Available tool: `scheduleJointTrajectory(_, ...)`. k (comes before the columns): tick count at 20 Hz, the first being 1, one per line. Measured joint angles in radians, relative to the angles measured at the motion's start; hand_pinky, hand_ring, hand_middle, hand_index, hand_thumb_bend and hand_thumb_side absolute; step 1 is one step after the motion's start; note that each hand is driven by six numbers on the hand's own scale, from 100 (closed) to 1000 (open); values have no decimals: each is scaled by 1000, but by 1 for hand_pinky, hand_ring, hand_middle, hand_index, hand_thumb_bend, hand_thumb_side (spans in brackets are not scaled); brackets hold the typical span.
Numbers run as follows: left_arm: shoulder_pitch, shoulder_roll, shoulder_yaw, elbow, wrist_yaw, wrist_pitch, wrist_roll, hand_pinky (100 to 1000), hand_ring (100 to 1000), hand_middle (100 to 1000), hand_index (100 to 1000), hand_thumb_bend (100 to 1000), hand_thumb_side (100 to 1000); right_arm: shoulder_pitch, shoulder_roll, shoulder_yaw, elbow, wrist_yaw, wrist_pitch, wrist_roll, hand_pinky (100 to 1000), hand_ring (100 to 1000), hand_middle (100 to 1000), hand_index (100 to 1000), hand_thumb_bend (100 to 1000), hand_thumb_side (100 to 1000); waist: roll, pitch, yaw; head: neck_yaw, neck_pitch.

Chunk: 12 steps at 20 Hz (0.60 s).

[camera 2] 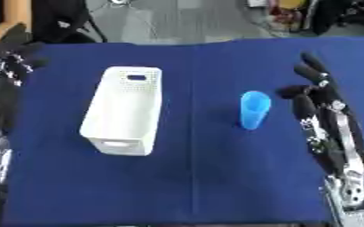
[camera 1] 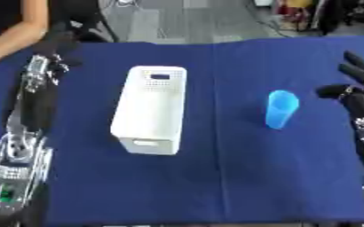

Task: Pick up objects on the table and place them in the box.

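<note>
Where blue cloth [camera 2: 200, 177] lies bare, cup [camera 2: 254, 110] between box [camera 2: 123, 111] and wide-fingered right hand [camera 2: 313, 88]

The inside of the white box [camera 2: 123, 111] cannot be seen, so whether anything lies in it is unclear. The blue cup [camera 2: 254, 109] is blurred, but it stands upright. The left hand [camera 2: 10, 46] is dark and smeared against the cloth [camera 2: 208, 177]; its fingers can barely be made out. In the left eye view the right hand [camera 1: 360, 91] is cut off by the right edge. A person's arm [camera 1: 18, 31] is cropped at the top left corner.
</note>
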Motion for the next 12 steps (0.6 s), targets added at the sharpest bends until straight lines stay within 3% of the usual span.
scheduleJointTrajectory(12,0,0,0,0,-4,4,-4,790,870,1000,856,103,1000,0,0,0,0,0,0,0,705,662,1000,875,440,780,0,0,0,0,0)
